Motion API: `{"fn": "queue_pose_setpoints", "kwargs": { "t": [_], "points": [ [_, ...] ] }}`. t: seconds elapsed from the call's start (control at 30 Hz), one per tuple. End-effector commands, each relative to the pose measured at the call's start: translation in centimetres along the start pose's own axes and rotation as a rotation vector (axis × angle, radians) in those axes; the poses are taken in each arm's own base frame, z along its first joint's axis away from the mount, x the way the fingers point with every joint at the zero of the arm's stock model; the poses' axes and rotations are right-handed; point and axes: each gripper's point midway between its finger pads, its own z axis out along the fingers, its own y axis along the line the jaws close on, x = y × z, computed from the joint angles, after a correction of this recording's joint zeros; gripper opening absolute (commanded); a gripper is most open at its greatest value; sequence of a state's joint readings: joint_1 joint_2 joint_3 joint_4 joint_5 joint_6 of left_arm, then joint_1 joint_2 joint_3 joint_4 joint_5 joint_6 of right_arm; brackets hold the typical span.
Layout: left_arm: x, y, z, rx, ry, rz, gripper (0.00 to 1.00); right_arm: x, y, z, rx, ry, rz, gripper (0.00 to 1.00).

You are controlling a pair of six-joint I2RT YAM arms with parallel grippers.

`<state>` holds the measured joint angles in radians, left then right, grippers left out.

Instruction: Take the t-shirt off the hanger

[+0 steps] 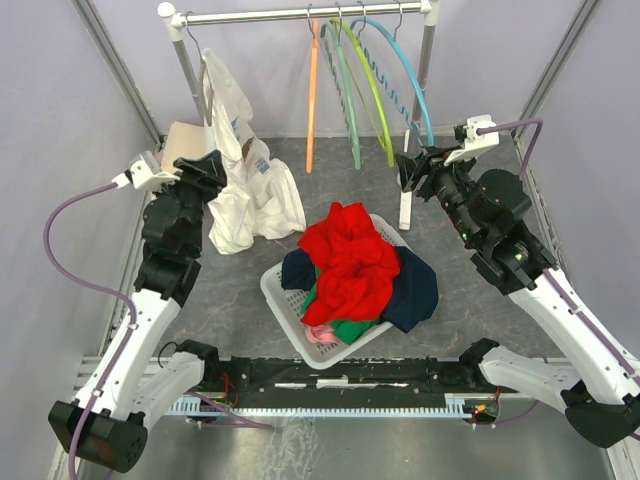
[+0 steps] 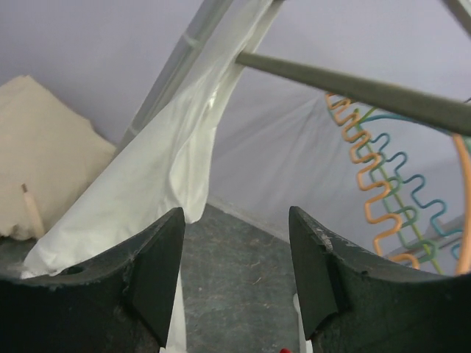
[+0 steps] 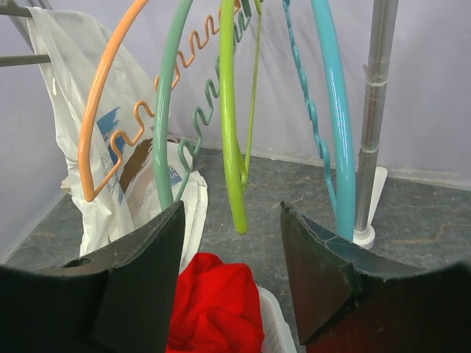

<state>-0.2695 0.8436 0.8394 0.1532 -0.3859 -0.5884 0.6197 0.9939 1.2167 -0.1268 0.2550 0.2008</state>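
**White t-shirt hangs far left, both hands wide**

Nearest me, the basket [image 1: 272, 292] sits mid-desk [image 1: 215, 330] with a red garment [image 1: 350, 262] on top. My left hand [image 1: 214, 166] stands wide, gripping nothing, just beside the white t-shirt [image 1: 245, 190]. The shirt hangs from the far-left end of the rail [image 1: 290, 15] and trails onto the desk. My right hand [image 1: 408, 168] is wide too, by the coloured hangers [image 1: 365, 95].

Soft, even light fills all 3 views; shadows are faint beneath the laundry basket [image 1: 272, 290]. Wrist views look grainy, with near jaws blurred and the white t-shirt [image 2: 140, 184] washed out.
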Motion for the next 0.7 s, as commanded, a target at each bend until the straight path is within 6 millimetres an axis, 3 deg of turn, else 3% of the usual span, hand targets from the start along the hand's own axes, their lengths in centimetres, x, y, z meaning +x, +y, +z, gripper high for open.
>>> {"fn": "queue_pose_setpoints", "kwargs": {
  "t": [0.0, 0.3, 0.67],
  "points": [
    [-5.1, -5.3, 0.3, 0.181, -0.116, -0.017, 0.65, -1.9, -0.1, -0.2, 0.003, -0.067, 0.013, 0.62],
    [-7.2, -8.4, 1.3, 0.266, -0.146, 0.012, 0.69, -2.9, -0.2, -0.7, 0.005, -0.090, 0.016, 0.62],
    [-10.5, -8.7, 1.3, 0.220, -0.224, 0.034, 0.70, -3.6, -0.1, -1.0, 0.004, -0.107, 0.026, 0.63]
  ]
}}
